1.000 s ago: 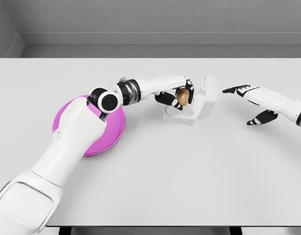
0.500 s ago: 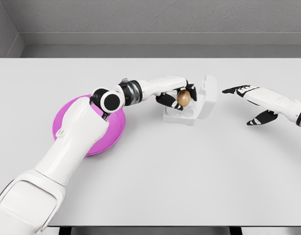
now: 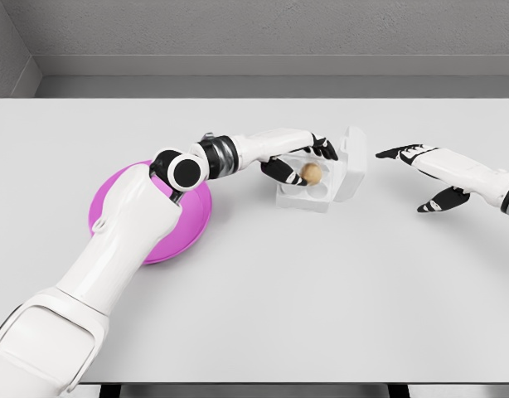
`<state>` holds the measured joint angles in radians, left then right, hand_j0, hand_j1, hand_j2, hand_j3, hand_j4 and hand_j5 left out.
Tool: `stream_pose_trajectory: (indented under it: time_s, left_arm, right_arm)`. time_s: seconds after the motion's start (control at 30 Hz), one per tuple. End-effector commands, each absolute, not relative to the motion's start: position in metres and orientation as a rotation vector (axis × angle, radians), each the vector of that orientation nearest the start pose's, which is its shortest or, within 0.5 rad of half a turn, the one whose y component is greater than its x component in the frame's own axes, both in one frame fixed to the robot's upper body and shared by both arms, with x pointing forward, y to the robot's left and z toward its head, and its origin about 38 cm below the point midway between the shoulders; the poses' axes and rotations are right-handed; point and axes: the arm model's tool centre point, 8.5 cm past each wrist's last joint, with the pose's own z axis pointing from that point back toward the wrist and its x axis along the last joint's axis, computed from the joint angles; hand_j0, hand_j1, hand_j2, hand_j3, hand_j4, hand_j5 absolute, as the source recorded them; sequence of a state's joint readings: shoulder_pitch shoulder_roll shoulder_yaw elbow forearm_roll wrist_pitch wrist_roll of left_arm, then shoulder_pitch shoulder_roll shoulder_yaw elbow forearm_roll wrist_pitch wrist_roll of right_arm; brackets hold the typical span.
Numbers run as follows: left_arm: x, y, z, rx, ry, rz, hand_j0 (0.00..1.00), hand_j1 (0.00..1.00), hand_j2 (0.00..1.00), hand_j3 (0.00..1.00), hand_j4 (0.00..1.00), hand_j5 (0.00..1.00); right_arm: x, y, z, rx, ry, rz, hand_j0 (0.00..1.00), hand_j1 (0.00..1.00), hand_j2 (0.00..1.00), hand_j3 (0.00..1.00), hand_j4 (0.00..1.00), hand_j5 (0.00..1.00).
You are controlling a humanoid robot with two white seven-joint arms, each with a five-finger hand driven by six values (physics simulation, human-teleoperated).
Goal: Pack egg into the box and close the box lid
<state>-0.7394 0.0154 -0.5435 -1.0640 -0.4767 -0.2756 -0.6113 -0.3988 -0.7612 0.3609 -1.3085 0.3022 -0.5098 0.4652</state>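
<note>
White desk spans grey-walled room. Egg sits in clear box; left robot hand spread, empty. Right robot hand relaxed, empty.

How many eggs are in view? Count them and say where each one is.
1. The egg sits in the clear box, whose lid stands open, right beside the left hand. More could be hidden behind the arm over the pink plate.

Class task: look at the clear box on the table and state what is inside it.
Inside the clear box sits one brown egg, lid upright to the right of it. The left hand hovers over the box and covers part of its interior.
</note>
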Motion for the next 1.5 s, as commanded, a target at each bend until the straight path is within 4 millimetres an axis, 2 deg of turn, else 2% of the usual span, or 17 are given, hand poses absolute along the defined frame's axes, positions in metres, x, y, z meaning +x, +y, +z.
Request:
stream_pose_trajectory:
  time_s: [0.0, 0.17, 0.3, 0.37, 0.43, 0.57, 0.63, 0.73, 0.83, 0.87, 1.0, 1.03, 1.1, 1.2, 1.3, 1.4, 1.47]
  left_arm:
    - [0.492, 0.041, 0.167, -0.059, -1.542, -1.664, 0.78, 0.78, 0.78, 0.78, 0.78, 0.78]
    - [0.494, 0.046, 0.167, -0.050, -1.539, -1.661, 0.81, 0.81, 0.81, 0.81, 0.81, 0.81]
    - [0.498, 0.060, 0.169, -0.019, -1.533, -1.660, 1.00, 1.00, 1.00, 1.00, 1.00, 1.00]
    - [0.499, 0.087, 0.180, 0.042, -1.555, -1.661, 1.00, 1.00, 1.00, 1.00, 1.00, 1.00]
    - [0.496, 0.124, 0.214, 0.139, -1.645, -1.632, 1.00, 1.00, 1.00, 1.00, 1.00, 1.00]
    - [0.453, 0.206, 0.294, 0.179, -1.872, -1.559, 1.00, 1.00, 1.00, 1.00, 1.00, 1.00]
    - [0.431, 0.244, 0.300, 0.177, -1.929, -1.528, 1.00, 1.00, 1.00, 1.00, 1.00, 1.00]
    - [0.400, 0.281, 0.291, 0.175, -2.046, -1.627, 1.00, 1.00, 1.00, 1.00, 1.00, 1.00]
    - [0.389, 0.334, 0.269, 0.264, -1.961, -1.508, 1.00, 1.00, 1.00, 1.00, 1.00, 1.00]
    - [0.387, 0.343, 0.262, 0.275, -1.936, -1.487, 1.00, 1.00, 1.00, 1.00, 1.00, 1.00]
    - [0.392, 0.416, 0.198, 0.295, -1.737, -1.254, 1.00, 1.00, 1.00, 1.00, 1.00, 1.00]
    - [0.388, 0.414, 0.179, 0.262, -1.708, -1.231, 1.00, 1.00, 1.00, 1.00, 1.00, 1.00]
    - [0.387, 0.411, 0.168, 0.322, -1.619, -1.327, 1.00, 1.00, 1.00, 1.00, 1.00, 1.00]
    - [0.387, 0.408, 0.166, 0.317, -1.621, -1.324, 1.00, 1.00, 1.00, 1.00, 1.00, 1.00]
    - [0.387, 0.410, 0.165, 0.321, -1.618, -1.322, 1.00, 1.00, 1.00, 1.00, 1.00, 1.00]
    - [0.387, 0.410, 0.165, 0.321, -1.618, -1.322, 1.00, 1.00, 1.00, 1.00, 1.00, 1.00]
    - [0.387, 0.409, 0.166, 0.321, -1.619, -1.323, 1.00, 1.00, 1.00, 1.00, 1.00, 1.00]
  right_arm:
    - [0.425, -0.370, 0.161, -0.371, -1.408, 1.618, 1.00, 1.00, 1.00, 1.00, 1.00, 1.00]
    - [0.425, -0.370, 0.160, -0.369, -1.409, 1.618, 1.00, 1.00, 1.00, 1.00, 1.00, 1.00]
    - [0.425, -0.370, 0.161, -0.369, -1.411, 1.619, 1.00, 1.00, 1.00, 1.00, 1.00, 1.00]
    - [0.425, -0.370, 0.161, -0.369, -1.411, 1.619, 1.00, 1.00, 1.00, 1.00, 1.00, 1.00]
    - [0.425, -0.369, 0.161, -0.370, -1.412, 1.619, 1.00, 1.00, 1.00, 1.00, 1.00, 1.00]
    - [0.423, -0.359, 0.164, -0.359, -1.431, 1.647, 1.00, 1.00, 1.00, 1.00, 1.00, 1.00]
    - [0.422, -0.355, 0.161, -0.345, -1.429, 1.656, 1.00, 1.00, 1.00, 1.00, 1.00, 1.00]
    - [0.420, -0.346, 0.164, -0.337, -1.446, 1.679, 1.00, 1.00, 1.00, 1.00, 1.00, 1.00]
    - [0.418, -0.339, 0.167, -0.325, -1.467, 1.703, 1.00, 1.00, 1.00, 1.00, 1.00, 1.00]
    - [0.417, -0.336, 0.168, -0.321, -1.475, 1.710, 1.00, 1.00, 1.00, 1.00, 1.00, 1.00]
    - [0.413, -0.330, 0.171, -0.303, -1.514, 1.745, 1.00, 1.00, 1.00, 1.00, 1.00, 1.00]
    - [0.412, -0.329, 0.172, -0.296, -1.529, 1.756, 1.00, 1.00, 1.00, 1.00, 1.00, 1.00]
    - [0.408, -0.315, 0.180, -0.282, -1.574, 1.795, 1.00, 1.00, 1.00, 1.00, 1.00, 1.00]
    - [0.401, -0.277, 0.179, -0.210, -1.662, 1.815, 1.00, 1.00, 1.00, 1.00, 1.00, 1.00]
    - [0.393, -0.253, 0.185, -0.169, -1.723, 1.846, 1.00, 1.00, 1.00, 1.00, 1.00, 1.00]
    - [0.397, -0.257, 0.189, -0.191, -1.724, 1.836, 1.00, 1.00, 1.00, 1.00, 1.00, 1.00]
    - [0.410, -0.286, 0.196, -0.272, -1.699, 1.760, 1.00, 1.00, 1.00, 1.00, 1.00, 1.00]
